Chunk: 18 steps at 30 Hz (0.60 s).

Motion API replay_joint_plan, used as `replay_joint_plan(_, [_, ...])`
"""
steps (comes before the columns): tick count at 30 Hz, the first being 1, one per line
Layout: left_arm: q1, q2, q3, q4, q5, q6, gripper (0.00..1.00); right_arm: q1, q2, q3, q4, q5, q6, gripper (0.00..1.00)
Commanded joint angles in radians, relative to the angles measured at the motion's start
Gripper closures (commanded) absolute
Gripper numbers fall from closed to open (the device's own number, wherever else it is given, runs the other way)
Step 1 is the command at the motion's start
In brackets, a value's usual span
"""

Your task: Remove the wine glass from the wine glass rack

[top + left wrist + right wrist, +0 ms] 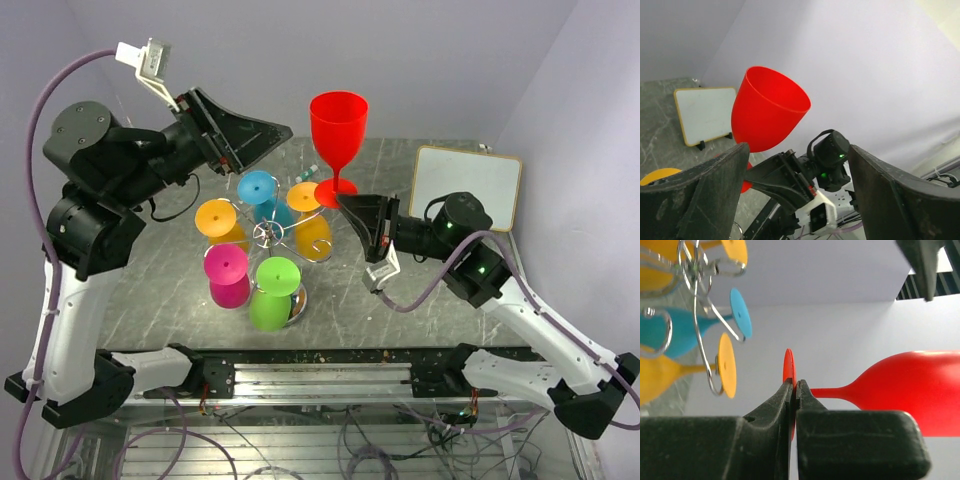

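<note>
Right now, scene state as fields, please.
wine glass rack: holds five hanging glasses, inverted (blue, two orange, pink, green)
red wine glass: upright, off the rack, behind it
right gripper: shut on the red wine glass's foot
left gripper: open, empty, raised
whiteboard: far right, propped up

I am holding my left arm (95, 190) high over the left side of the counter (160, 290). The elbow is folded and the wrist is pointing to the right. I am spreading my left fingers (245, 135) wide apart in the air. I am stretching my right arm (470, 260) at mid height along the right side, wrist aiming left. I am pinching my right fingers (790, 392) nearly together on the thin foot of the wine glass (910, 387).
</note>
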Motion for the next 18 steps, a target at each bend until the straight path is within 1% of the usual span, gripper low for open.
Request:
replay_joint_plan(1, [0.002,0.041,0.036,-0.04,0.057,0.013,0.05,0.006,-0.041,-0.015,-0.156,0.131,-0.322,1.0])
replay_joint_plan(3, [0.002,0.067,0.059,-0.046,0.074,0.017,0.04,0.021,-0.062,-0.021,-0.192,0.199,-0.406,1.0])
replay_joint_plan(6, [0.003,0.116,0.109,-0.099,0.094,0.045,0.09,0.051,-0.087,-0.01,-0.243,0.292,-0.471,1.0])
replay_joint_plan(8, [0.002,0.126,0.102,-0.071,0.107,0.04,0.11,0.066,-0.086,0.013,-0.303,0.339,-0.526,1.0])
replay_joint_plan(10, [0.002,0.14,0.101,-0.053,0.116,0.029,0.14,0.088,-0.086,0.016,-0.309,0.383,-0.549,1.0])
replay_joint_plan(12, [0.002,0.161,0.117,-0.069,0.12,0.038,0.18,0.095,-0.085,0.026,-0.314,0.397,-0.557,1.0])
replay_joint_plan(16, [0.002,0.178,0.145,-0.14,0.075,0.088,0.24,0.112,-0.062,0.053,-0.334,0.429,-0.58,1.0])
replay_joint_plan(18, [0.003,0.182,0.157,-0.191,0.041,0.124,0.29,0.116,-0.055,0.053,-0.315,0.438,-0.586,1.0])
